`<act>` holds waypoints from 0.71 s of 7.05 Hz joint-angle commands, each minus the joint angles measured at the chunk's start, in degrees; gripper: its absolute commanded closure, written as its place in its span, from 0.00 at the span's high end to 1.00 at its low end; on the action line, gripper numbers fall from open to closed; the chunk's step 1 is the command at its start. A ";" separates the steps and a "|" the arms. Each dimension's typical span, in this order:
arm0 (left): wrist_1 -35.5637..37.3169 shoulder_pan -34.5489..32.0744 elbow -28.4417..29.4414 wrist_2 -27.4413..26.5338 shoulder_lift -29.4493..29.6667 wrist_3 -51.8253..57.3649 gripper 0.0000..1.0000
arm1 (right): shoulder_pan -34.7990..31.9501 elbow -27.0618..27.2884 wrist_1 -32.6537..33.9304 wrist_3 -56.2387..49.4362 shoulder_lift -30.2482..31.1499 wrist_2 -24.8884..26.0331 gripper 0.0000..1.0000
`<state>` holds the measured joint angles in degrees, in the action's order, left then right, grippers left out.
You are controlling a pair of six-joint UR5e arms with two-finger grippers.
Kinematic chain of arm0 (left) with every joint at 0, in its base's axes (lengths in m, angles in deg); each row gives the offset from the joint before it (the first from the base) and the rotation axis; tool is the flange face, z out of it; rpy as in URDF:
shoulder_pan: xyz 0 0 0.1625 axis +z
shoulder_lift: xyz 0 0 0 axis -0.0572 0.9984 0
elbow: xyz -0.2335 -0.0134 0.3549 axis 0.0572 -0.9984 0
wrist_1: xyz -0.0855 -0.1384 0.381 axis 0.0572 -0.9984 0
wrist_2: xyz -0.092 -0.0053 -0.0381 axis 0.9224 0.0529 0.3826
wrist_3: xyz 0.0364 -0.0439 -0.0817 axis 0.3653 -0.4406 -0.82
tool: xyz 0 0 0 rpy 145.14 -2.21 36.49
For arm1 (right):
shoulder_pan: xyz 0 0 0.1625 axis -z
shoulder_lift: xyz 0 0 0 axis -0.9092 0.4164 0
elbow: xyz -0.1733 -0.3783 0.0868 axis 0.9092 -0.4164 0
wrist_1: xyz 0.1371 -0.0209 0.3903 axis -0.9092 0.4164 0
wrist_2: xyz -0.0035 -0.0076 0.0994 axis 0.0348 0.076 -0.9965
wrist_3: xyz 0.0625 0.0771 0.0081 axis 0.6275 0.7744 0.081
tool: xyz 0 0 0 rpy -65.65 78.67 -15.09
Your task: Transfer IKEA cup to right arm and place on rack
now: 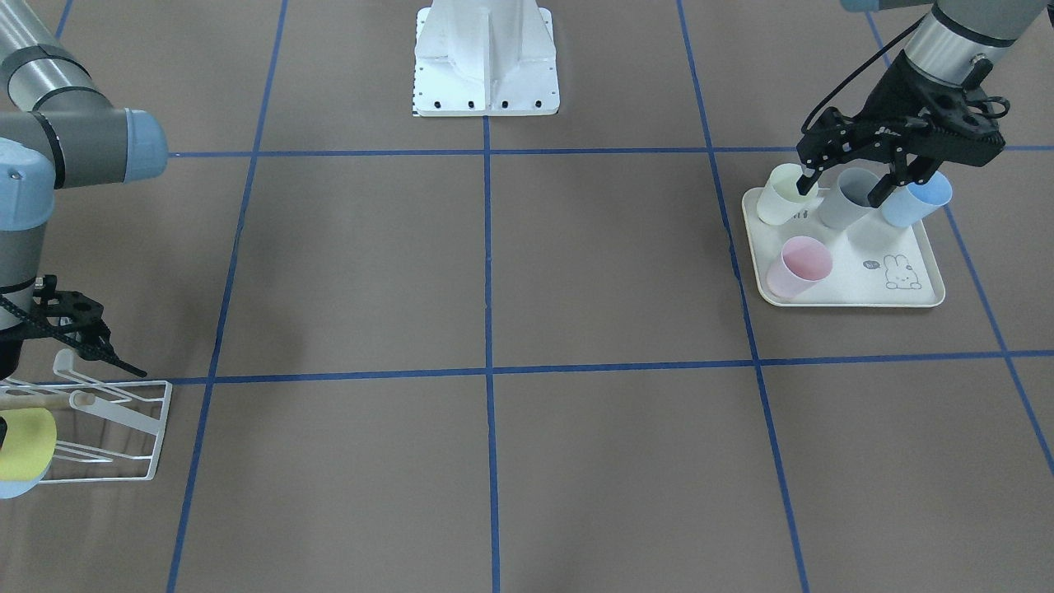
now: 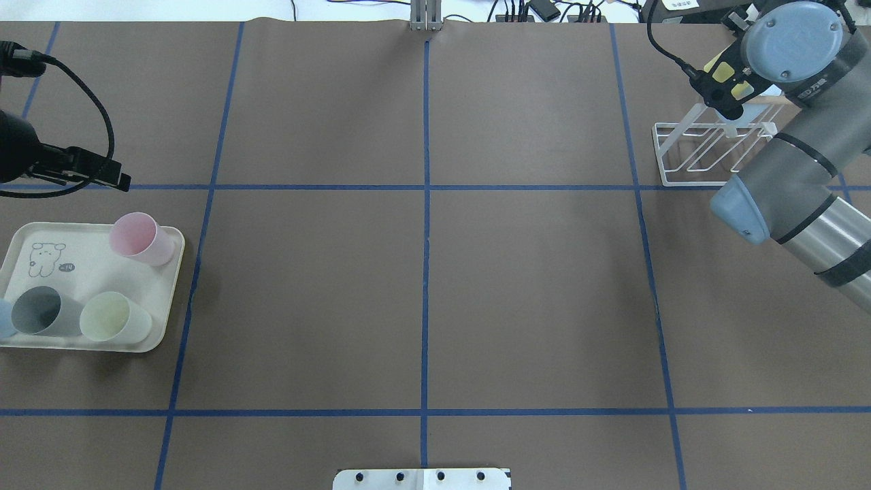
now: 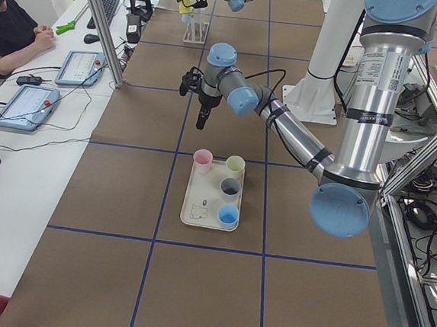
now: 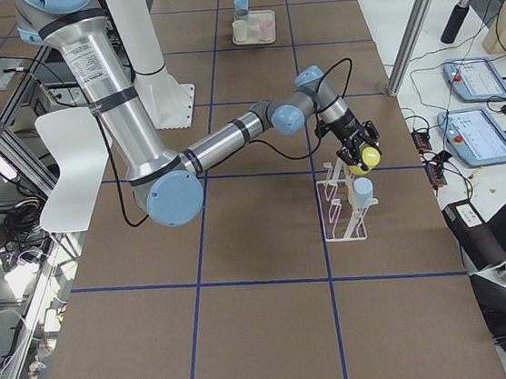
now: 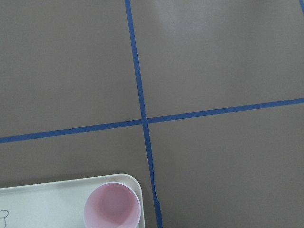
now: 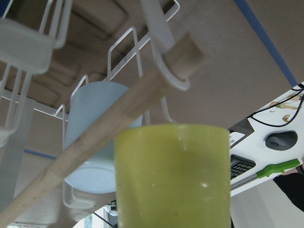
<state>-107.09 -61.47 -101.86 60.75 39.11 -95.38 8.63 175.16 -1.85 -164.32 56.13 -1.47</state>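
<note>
My right gripper (image 4: 359,153) is shut on a yellow-green IKEA cup (image 4: 370,156) and holds it at the top of the white wire rack (image 4: 342,207), against the rack's wooden rod (image 6: 95,142). The cup shows in the lower middle of the right wrist view (image 6: 173,175). A light blue cup (image 6: 92,137) hangs on the rack beside it. In the front view the held cup (image 1: 25,445) shows at the left edge by the rack (image 1: 107,420). My left gripper (image 1: 844,189) is open and empty, high above the cream rabbit-print tray (image 1: 848,303).
The tray holds a pink cup (image 1: 799,263), a pale green cup (image 1: 782,193), a grey cup (image 1: 848,202) and a blue cup (image 1: 914,202). The white robot base (image 1: 486,58) stands at mid table. Blue tape lines cross the brown tabletop.
</note>
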 commanded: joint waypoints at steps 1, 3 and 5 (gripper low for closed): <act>0.00 0.00 0.21 0.00 0.07 -0.05 1.00 | 1.21 -0.92 0.01 0.16 0.03 1.07 0.31; 0.00 0.00 0.47 0.00 0.07 -0.05 1.00 | 2.27 -1.10 0.01 0.25 -0.06 3.08 0.52; 0.00 0.00 0.56 -0.09 -0.01 -0.05 1.00 | 2.97 -1.10 0.01 0.17 -0.06 4.06 0.99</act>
<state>-107.13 -61.46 -101.39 60.69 39.16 -95.43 11.06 174.10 -1.84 -164.10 56.08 1.87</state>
